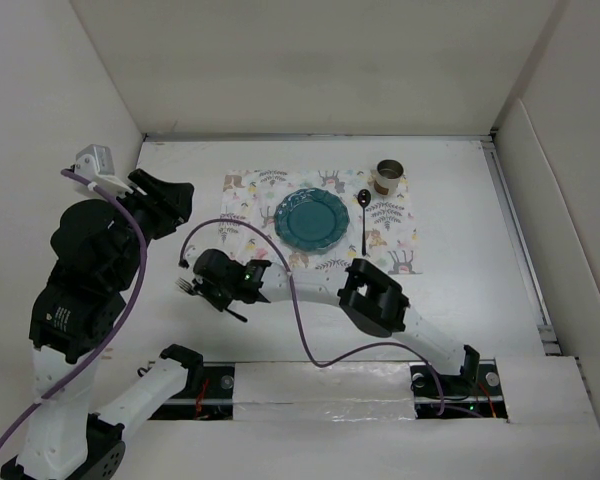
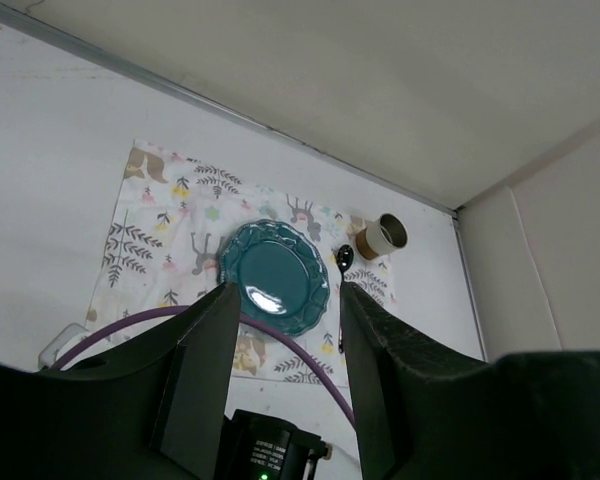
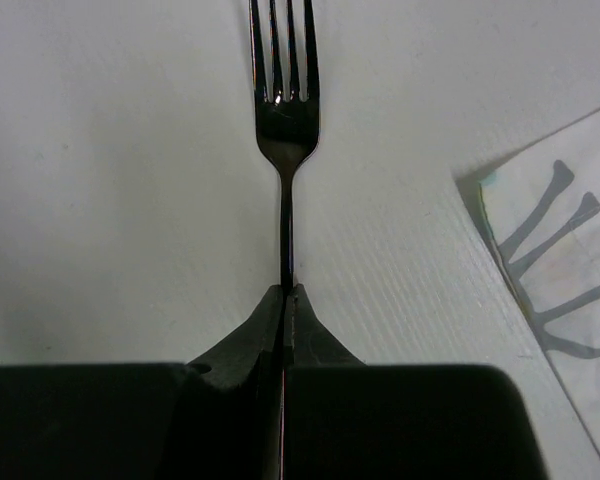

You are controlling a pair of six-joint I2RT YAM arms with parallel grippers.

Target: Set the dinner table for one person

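The right jaws are clamped tight on the handle of 1 dark fork (image 3: pixel 285 120), lying on the white surface (image 1: pixel 460 220) just off the front left corner of the animal-print placemat (image 1: pixel 245 200). The left jaws stand partly open, empty, raised above that surface's left side.

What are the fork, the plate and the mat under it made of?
The fork looks like metal, dark and polished: bright glints sit at the base of its tines. The plate is probably glazed ceramic, teal with a glossy highlight and a scalloped rim, though it could be plastic. The mat seems to be cloth, matte and printed with animals and leaves.
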